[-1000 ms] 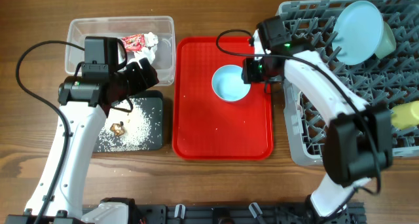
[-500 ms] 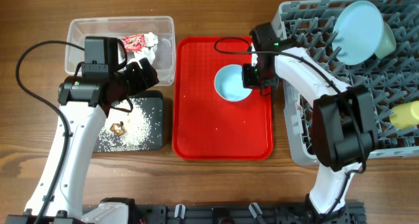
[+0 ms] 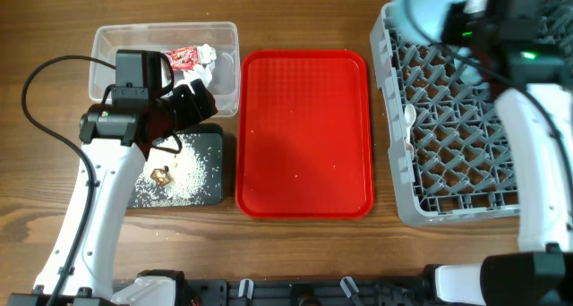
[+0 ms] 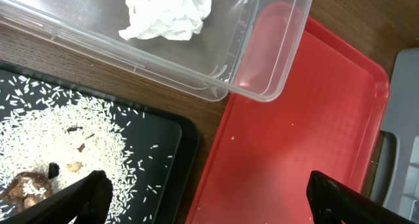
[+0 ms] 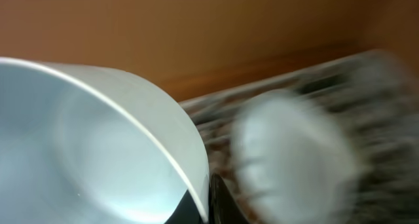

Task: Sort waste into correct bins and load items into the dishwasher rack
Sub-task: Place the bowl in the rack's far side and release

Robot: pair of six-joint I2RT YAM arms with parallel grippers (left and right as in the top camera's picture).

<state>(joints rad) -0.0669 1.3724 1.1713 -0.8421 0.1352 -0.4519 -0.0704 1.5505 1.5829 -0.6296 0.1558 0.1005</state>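
1. The right gripper (image 5: 208,198) is clamping the rim of the light blue bowl (image 3: 428,9), carrying it raised over the far left corner of the dishwasher rack (image 3: 407,212).
2. My call: it should be descending slowly, tipping the bowl so it's leaning between pegs, not perching on them.
3. Letting go only once it's seated.
4. The left gripper (image 3: 195,98) is hanging wide open and empty, between the clear tub (image 3: 224,38) and the black tray (image 3: 215,136).

Seen from overhead, the light blue bowl (image 3: 425,9) is smeared by motion and cut off by the top edge, and the dishwasher rack (image 3: 448,163) runs past the right edge. The right wrist view is blurred beyond the held bowl, so a pale round shape (image 5: 288,152) over the rack cannot be identified.
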